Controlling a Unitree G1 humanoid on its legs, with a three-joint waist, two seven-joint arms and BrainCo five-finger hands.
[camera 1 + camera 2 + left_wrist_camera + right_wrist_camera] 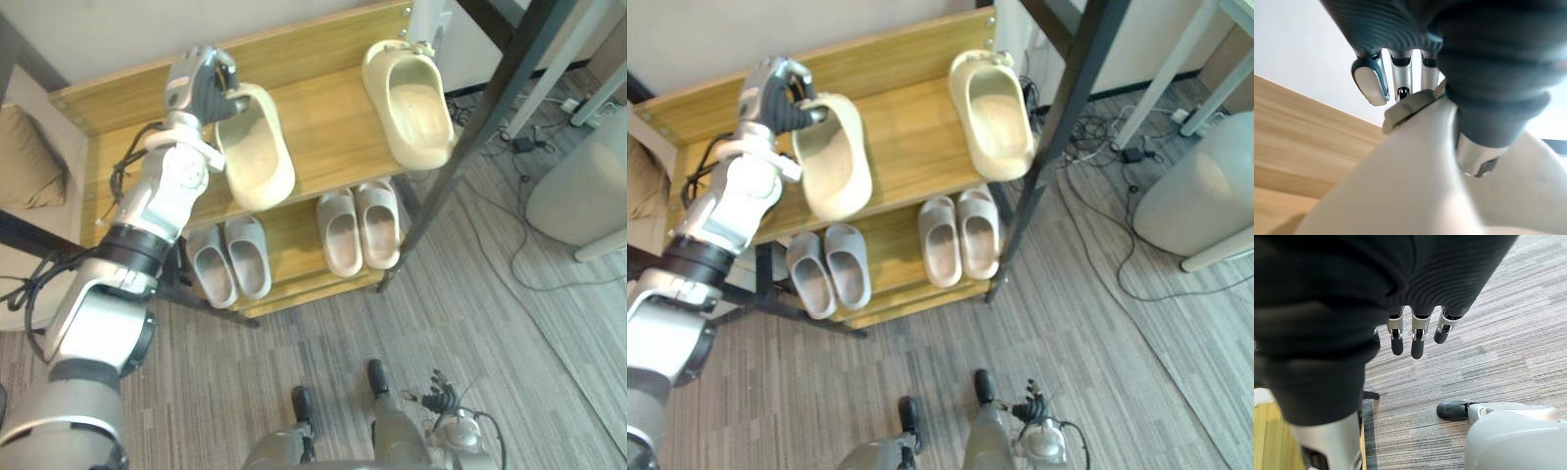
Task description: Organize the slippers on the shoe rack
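Left hand (201,83) pinches one cream foam slipper (257,147) at 11 o'clock, its mate (411,98) apart at 1 o'clock. I reckon only pairing these remains; both grey slipper pairs (230,262) (360,227) sit shelved.

left arm's stretched way out from the lower left, nearly straight, with the left hand (199,83) curled over the back rim of the cream slipper (257,152), thumb pinching underneath; right hand (1418,340) hangs low, fingers straight and loose
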